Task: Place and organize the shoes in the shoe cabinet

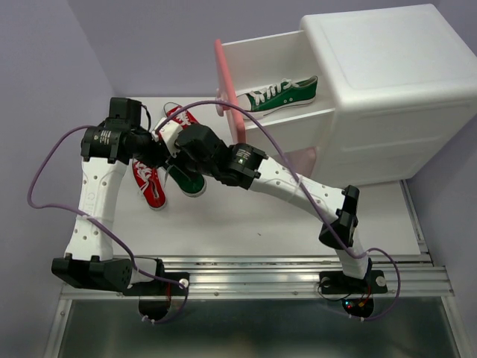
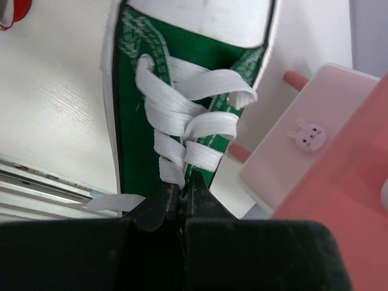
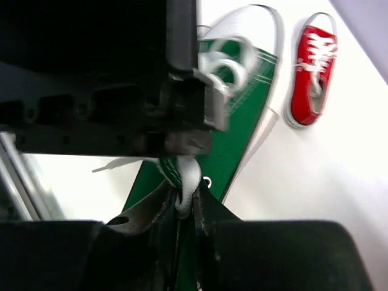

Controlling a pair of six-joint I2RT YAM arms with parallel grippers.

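A green sneaker with white laces sits over the white table between both arms. My left gripper is shut on its tongue and laces; it shows in the top view. My right gripper is shut on the same shoe's green upper and lace, close against the left gripper; it shows in the top view. A second green sneaker lies in the open top drawer of the white shoe cabinet. One red sneaker lies beside the held shoe, another behind the grippers.
The top drawer's pink front stands open at the far middle. A lower pink drawer front with a bunny knob juts out just right of the held shoe. A metal rail runs along the table's near edge.
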